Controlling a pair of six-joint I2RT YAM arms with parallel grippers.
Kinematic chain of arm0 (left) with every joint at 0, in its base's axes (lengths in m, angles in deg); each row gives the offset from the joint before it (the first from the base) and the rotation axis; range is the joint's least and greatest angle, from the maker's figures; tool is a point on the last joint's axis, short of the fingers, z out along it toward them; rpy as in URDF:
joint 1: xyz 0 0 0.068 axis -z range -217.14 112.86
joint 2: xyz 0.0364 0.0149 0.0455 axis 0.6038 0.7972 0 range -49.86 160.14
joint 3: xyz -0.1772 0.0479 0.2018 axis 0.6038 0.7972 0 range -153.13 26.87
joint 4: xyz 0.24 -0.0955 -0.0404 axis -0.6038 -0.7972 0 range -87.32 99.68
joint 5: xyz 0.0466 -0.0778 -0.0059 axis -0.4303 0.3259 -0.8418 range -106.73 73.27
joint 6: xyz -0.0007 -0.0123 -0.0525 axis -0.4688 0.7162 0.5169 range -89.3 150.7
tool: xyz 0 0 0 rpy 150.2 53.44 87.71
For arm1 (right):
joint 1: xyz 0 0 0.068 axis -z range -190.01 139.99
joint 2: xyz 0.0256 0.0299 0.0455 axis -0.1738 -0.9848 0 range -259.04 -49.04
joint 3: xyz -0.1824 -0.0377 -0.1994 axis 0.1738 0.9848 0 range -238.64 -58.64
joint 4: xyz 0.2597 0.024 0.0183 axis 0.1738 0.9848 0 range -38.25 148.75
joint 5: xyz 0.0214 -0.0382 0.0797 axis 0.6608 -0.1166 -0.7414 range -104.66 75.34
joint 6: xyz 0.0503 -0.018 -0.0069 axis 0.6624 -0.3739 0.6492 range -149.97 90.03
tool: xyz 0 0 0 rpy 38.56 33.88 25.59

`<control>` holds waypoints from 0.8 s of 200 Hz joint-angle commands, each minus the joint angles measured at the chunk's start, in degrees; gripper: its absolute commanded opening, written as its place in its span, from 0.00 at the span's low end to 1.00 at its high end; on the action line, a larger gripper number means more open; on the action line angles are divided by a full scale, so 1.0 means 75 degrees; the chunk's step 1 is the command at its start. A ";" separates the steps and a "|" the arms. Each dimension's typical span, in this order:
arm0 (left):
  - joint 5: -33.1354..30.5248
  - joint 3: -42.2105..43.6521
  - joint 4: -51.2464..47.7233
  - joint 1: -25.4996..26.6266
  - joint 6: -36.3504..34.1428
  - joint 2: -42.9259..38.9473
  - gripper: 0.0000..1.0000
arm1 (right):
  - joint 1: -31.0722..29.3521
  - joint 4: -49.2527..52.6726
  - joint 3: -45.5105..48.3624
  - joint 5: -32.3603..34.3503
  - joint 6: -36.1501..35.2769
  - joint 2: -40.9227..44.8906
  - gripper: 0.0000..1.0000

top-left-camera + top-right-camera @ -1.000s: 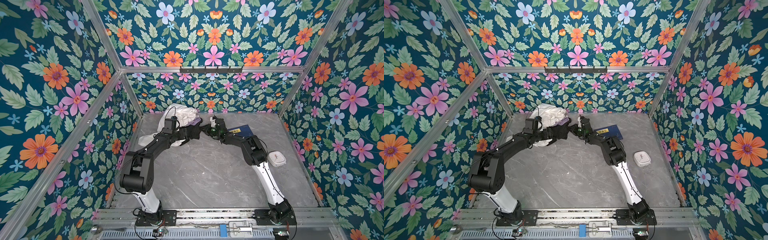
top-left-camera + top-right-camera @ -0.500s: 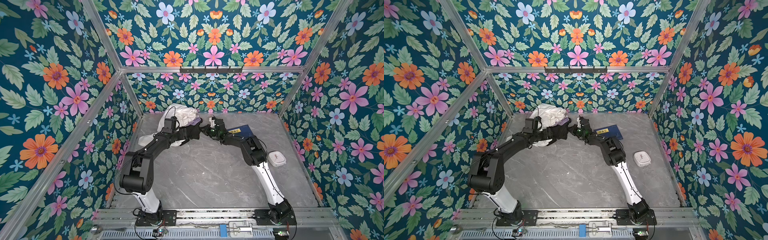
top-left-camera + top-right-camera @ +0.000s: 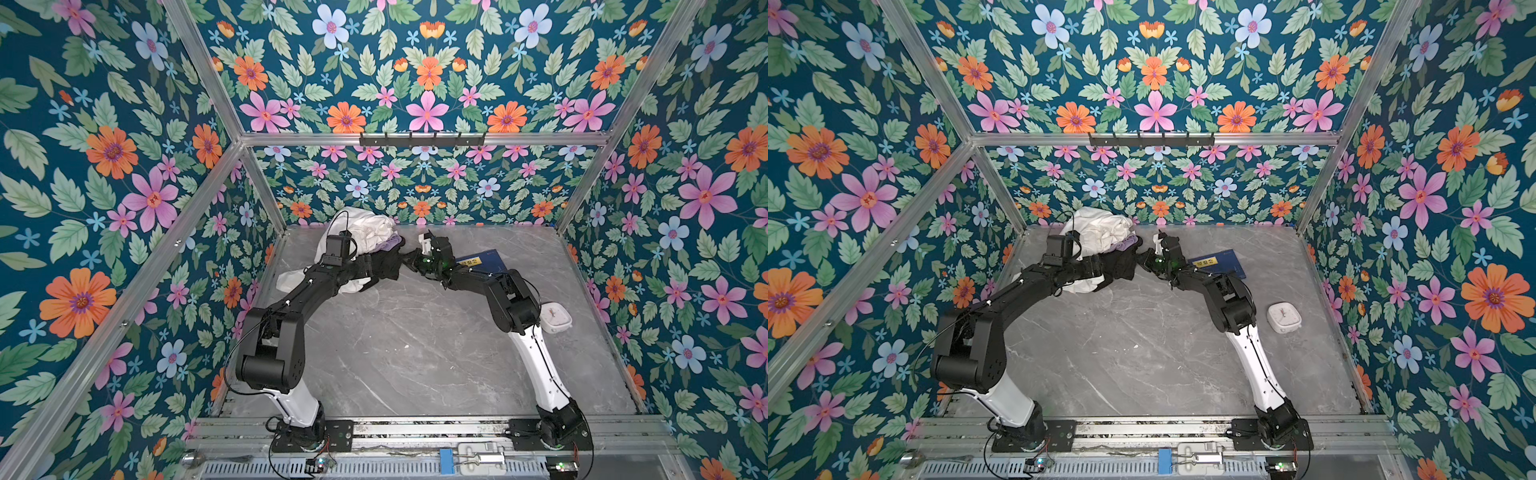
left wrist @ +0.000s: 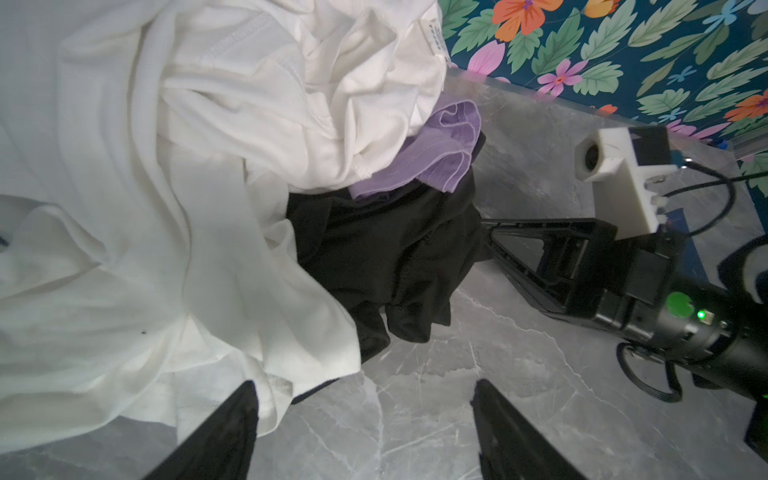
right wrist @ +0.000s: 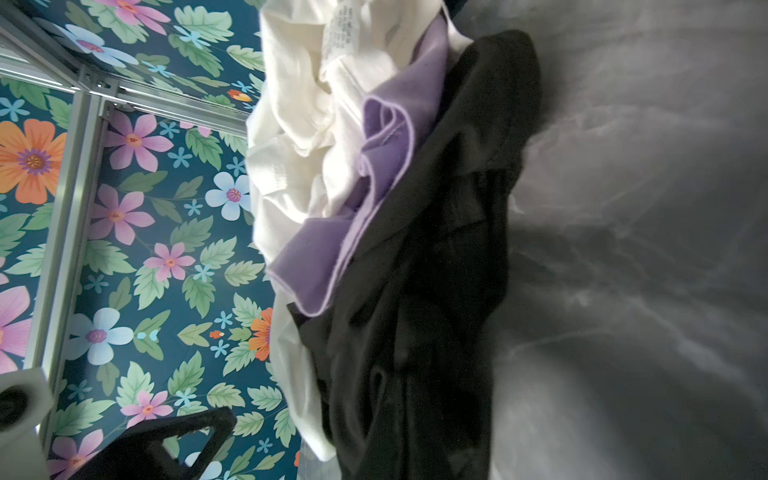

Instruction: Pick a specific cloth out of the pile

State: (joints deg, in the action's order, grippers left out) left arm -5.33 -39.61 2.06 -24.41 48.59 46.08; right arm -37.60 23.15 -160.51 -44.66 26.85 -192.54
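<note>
- The cloth (image 4: 386,257) lies at the edge of the pile (image 3: 365,245), at the back of the table (image 3: 415,340). It is partly under the white garment (image 4: 166,166) and the lilac cloth (image 4: 436,158).
- Right gripper (image 4: 485,232): fingers together, pinching the cloth's free edge; you appear to have the grasp.
- Left gripper (image 4: 363,386): fingers apart, empty, just beside the white garment.
- Left for you: draw the cloth clear; it is not yet out.

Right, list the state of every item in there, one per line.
Large black garment of thin fabric: crumpled, partly under the others.
Large white garment: crumpled, on top.
Small lilac cloth: bunched between them.
Left gripper: open, empty.
Right gripper: shut on the black garment.
Dark blue book: closed, lying flat.
</note>
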 commanded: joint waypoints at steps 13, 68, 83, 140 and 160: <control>0.0093 -0.0020 0.0072 -0.0019 0.0143 -0.0077 0.82 | -0.0060 -0.0668 0.0452 -0.0211 0.0030 0.0419 0.00; 0.0562 0.0002 0.0175 0.0073 0.0093 -0.0052 0.79 | -0.0062 -0.0672 0.0826 -0.0312 -0.0314 0.0873 0.00; 0.0575 0.0059 0.0178 0.0095 0.0060 -0.0109 0.78 | -0.0059 -0.0692 0.0870 -0.0399 -0.0402 0.1032 0.00; 0.0506 -0.0194 -0.0173 0.0095 -0.0452 -0.0257 0.78 | -0.0080 -0.0721 0.0794 -0.0594 -0.0464 0.1553 0.00; 0.0438 -0.0351 -0.0441 0.0095 -0.0803 -0.0369 0.78 | -0.0106 -0.0676 0.0763 -0.0619 -0.0490 0.1720 0.00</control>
State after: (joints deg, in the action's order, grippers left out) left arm -1.73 -41.07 1.01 -23.64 46.77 44.55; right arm -38.10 19.76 -154.28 -47.77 24.38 -181.26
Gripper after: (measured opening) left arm 0.781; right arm 0.051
